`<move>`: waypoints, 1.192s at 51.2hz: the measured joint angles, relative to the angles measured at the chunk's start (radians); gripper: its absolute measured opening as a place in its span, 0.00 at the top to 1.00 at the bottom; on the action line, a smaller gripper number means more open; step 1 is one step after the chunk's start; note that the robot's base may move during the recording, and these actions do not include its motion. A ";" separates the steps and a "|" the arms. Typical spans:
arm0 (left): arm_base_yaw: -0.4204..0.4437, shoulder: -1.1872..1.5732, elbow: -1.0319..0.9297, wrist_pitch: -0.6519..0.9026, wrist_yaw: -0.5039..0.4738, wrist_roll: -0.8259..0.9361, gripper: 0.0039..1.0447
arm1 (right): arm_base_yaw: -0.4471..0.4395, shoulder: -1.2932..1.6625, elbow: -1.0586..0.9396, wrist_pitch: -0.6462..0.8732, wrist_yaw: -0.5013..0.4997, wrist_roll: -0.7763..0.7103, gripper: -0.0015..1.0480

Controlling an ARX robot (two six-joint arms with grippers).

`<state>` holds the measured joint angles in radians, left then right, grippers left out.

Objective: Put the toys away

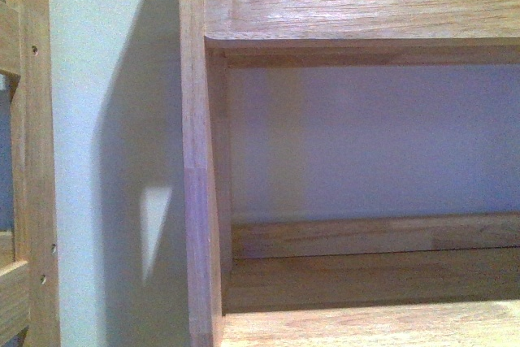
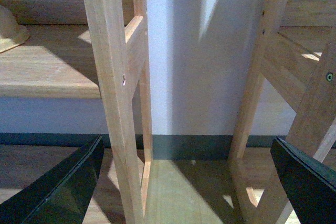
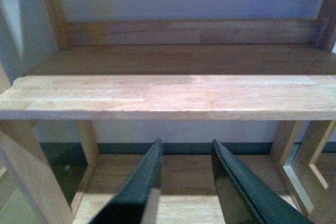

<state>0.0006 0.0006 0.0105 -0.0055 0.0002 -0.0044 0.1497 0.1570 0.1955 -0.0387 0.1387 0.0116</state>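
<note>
Nothing soft or orange shows in any of my three views, so I cannot say where the plush toy is: whether it is already stowed out of sight or not yet picked up is beyond these pictures.

My left gripper (image 2: 184, 182) has its dark jaws spread wide, one in the lower left corner of its frame and one in the lower right, with nothing between them but the pale wooden upright post (image 2: 113, 93) of a shelf unit and the light wooden floor (image 2: 178, 192). At the upper left edge sits a cream rounded object (image 2: 10, 30) on a shelf board; I cannot tell what it is.

My right gripper (image 3: 184, 182) holds its jaws apart too, more narrowly, and empty, low in the centre of the frame, below the front edge of a light wooden shelf board (image 3: 168, 95).

The front view fills with a bare wooden shelf frame (image 1: 199, 184) against a pale wall (image 1: 114, 119).

My judgement: both hands are free, so either the job is finished or the toy has yet to be found.
</note>
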 joint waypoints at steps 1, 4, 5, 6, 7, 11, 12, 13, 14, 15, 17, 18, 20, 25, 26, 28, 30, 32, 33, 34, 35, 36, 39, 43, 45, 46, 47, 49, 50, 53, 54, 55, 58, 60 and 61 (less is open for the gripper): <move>0.000 0.000 0.000 0.000 0.000 0.000 0.06 | -0.025 -0.006 -0.008 0.000 -0.053 -0.002 0.74; 0.000 0.000 0.000 0.000 0.000 0.000 0.06 | -0.096 -0.018 -0.028 0.001 -0.119 -0.005 0.82; 0.000 0.000 0.000 0.000 0.000 0.000 0.06 | -0.107 -0.021 -0.031 0.002 -0.124 -0.005 0.84; 0.000 0.000 0.000 0.000 0.000 0.000 0.06 | -0.121 -0.024 -0.037 0.002 -0.125 -0.005 0.87; 0.000 0.000 0.000 0.000 0.000 0.000 0.06 | -0.126 -0.027 -0.040 0.004 -0.125 -0.005 0.89; 0.000 0.000 0.000 0.000 0.000 0.000 0.06 | -0.142 -0.039 -0.058 0.010 -0.133 -0.008 0.97; 0.000 0.000 0.000 0.000 0.000 0.000 0.06 | -0.142 -0.041 -0.061 0.010 -0.133 -0.008 0.97; 0.000 0.000 0.000 0.000 0.000 0.000 0.06 | -0.143 -0.045 -0.065 0.012 -0.137 -0.008 0.96; 0.000 0.000 0.000 0.000 0.000 0.000 0.06 | -0.143 -0.047 -0.067 0.012 -0.137 -0.008 0.97; 0.000 0.000 0.000 0.000 0.000 0.000 0.06 | -0.143 -0.049 -0.071 0.014 -0.137 -0.008 0.97; 0.000 0.000 0.000 0.000 0.000 0.000 0.06 | -0.144 -0.054 -0.077 0.016 -0.137 -0.008 0.97; 0.000 0.000 0.000 0.000 0.000 0.000 0.06 | -0.144 -0.055 -0.080 0.016 -0.137 -0.008 0.97; 0.000 0.000 0.000 0.000 0.000 0.000 0.06 | -0.146 -0.061 -0.088 0.019 -0.137 -0.008 0.97; 0.000 0.000 0.000 0.000 0.000 0.000 0.06 | -0.146 -0.074 -0.108 0.023 -0.137 -0.008 0.97; 0.000 0.000 0.000 0.000 0.000 0.000 0.06 | -0.146 -0.077 -0.110 0.023 -0.137 -0.008 0.97; 0.000 0.000 0.000 0.000 0.000 0.000 0.06 | -0.146 -0.080 -0.113 0.024 -0.137 -0.008 0.97; 0.000 0.000 0.000 0.000 0.000 0.000 0.06 | -0.146 -0.085 -0.117 0.026 -0.137 -0.008 0.97; 0.000 0.000 0.000 0.000 0.000 0.000 0.06 | -0.146 -0.090 -0.124 0.026 -0.137 -0.008 0.97; 0.000 0.000 0.000 0.000 0.000 0.000 0.06 | -0.146 -0.092 -0.126 0.027 -0.137 -0.008 0.97; 0.000 0.000 0.000 0.000 0.000 0.000 0.06 | -0.146 -0.094 -0.128 0.027 -0.137 -0.008 0.97; 0.000 0.000 0.000 0.000 0.000 0.000 0.06 | -0.146 -0.094 -0.129 0.027 -0.137 -0.008 0.97; 0.000 0.000 0.000 0.000 0.000 0.000 0.06 | -0.146 -0.096 -0.130 0.028 -0.137 -0.008 0.97; 0.000 0.000 0.000 0.000 0.000 0.000 0.06 | -0.146 -0.101 -0.136 0.031 -0.137 -0.008 0.97; 0.000 0.000 0.000 0.000 0.000 0.000 0.06 | -0.146 -0.106 -0.145 0.031 -0.137 -0.008 0.97; 0.000 0.000 0.000 0.000 0.000 0.000 0.06 | -0.146 -0.110 -0.150 0.032 -0.137 -0.008 0.97; 0.000 0.000 0.000 0.000 0.000 0.000 0.06 | -0.146 -0.123 -0.160 0.034 -0.137 -0.008 0.97; 0.000 0.000 0.000 0.000 0.000 0.000 0.06 | -0.147 -0.131 -0.169 0.034 -0.138 -0.008 0.97; 0.000 0.000 0.000 0.000 0.000 0.000 0.06 | -0.147 -0.145 -0.181 0.034 -0.140 -0.008 0.97; 0.000 0.000 0.000 0.000 0.000 0.000 0.06 | -0.147 -0.145 -0.181 0.035 -0.139 -0.008 0.97; 0.000 0.000 0.000 0.000 0.000 0.000 0.06 | -0.147 -0.147 -0.181 0.035 -0.139 -0.008 0.97; 0.000 0.000 0.000 0.000 0.000 0.000 0.06 | -0.147 -0.148 -0.181 0.035 -0.138 -0.008 0.97; 0.000 0.000 0.000 0.000 0.000 0.000 0.06 | -0.147 -0.148 -0.181 0.035 -0.139 -0.008 0.97; 0.000 0.000 0.000 0.000 0.000 0.000 0.06 | -0.147 -0.149 -0.181 0.035 -0.139 -0.008 0.97; 0.000 0.000 0.000 0.000 0.000 0.000 0.06 | -0.147 -0.149 -0.181 0.035 -0.140 -0.008 0.97; 0.000 0.000 0.000 0.000 0.000 0.000 0.06 | -0.147 -0.149 -0.181 0.035 -0.139 -0.008 0.97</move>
<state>0.0006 0.0006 0.0105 -0.0055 0.0002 -0.0044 0.0025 0.0082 0.0143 -0.0036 -0.0006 0.0036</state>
